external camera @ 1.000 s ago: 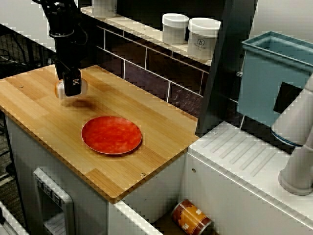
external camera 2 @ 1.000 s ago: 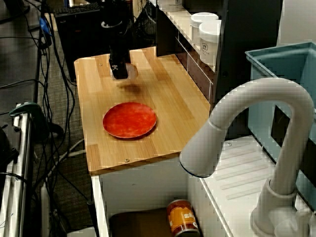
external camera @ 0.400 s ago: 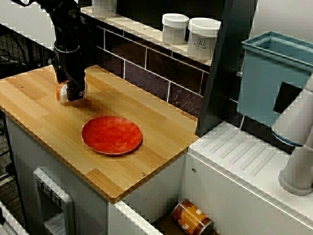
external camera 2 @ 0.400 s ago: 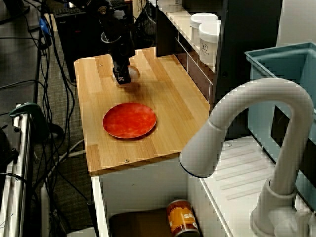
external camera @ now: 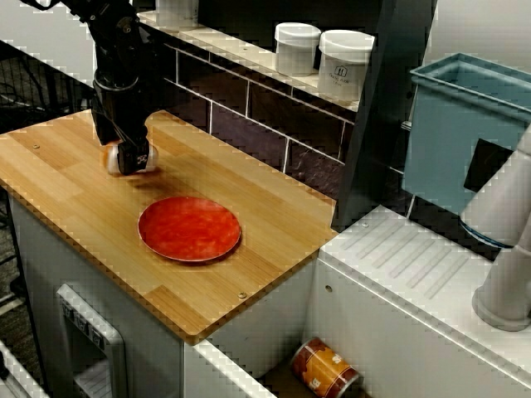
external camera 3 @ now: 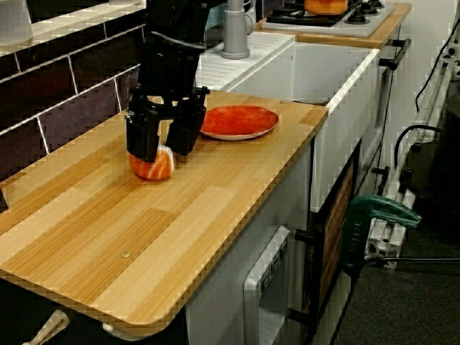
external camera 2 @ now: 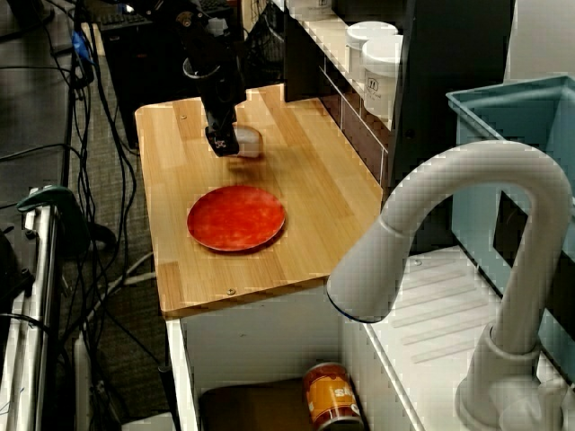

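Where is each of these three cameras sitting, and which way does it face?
High front view: sits above the counter's front edge, looks down across the wooden counter to the tiled wall; shows the black arm and gripper.
Sink-end view: sits behind the white faucet, looks along the counter; shows arm and gripper.
Low far-end view: looks back toward the sink; shows the gripper at an orange piece.
All three share the gripper and red plate.
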`<state>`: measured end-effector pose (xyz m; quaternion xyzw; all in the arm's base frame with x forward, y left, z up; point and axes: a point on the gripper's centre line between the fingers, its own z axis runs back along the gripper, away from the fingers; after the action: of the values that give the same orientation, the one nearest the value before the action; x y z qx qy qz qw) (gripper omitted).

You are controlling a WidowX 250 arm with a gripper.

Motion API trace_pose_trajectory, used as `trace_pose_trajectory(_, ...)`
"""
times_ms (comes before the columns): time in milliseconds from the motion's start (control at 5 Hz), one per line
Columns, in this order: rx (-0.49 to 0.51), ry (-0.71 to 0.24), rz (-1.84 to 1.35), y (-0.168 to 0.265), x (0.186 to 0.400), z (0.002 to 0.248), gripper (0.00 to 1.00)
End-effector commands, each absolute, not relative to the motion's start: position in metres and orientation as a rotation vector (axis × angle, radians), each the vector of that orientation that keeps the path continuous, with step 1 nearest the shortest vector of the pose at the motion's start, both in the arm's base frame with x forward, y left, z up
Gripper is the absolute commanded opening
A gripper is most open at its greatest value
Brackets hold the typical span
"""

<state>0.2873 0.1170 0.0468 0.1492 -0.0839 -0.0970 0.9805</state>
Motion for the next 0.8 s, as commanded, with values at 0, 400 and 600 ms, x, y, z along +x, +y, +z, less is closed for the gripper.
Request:
trace_pose_trajectory(0, 0.289, -0.187, -0.193, 0.116, 0.286, 0.062, 1.0)
trace_pose_trajectory(400, 0.24, -0.17, -0.211, 0.104, 0.294, 0.08, 1.0)
trace_pose_trajectory(600, 0.217, -0.147, -0.224, 0.092, 0.298, 0.086, 1.0)
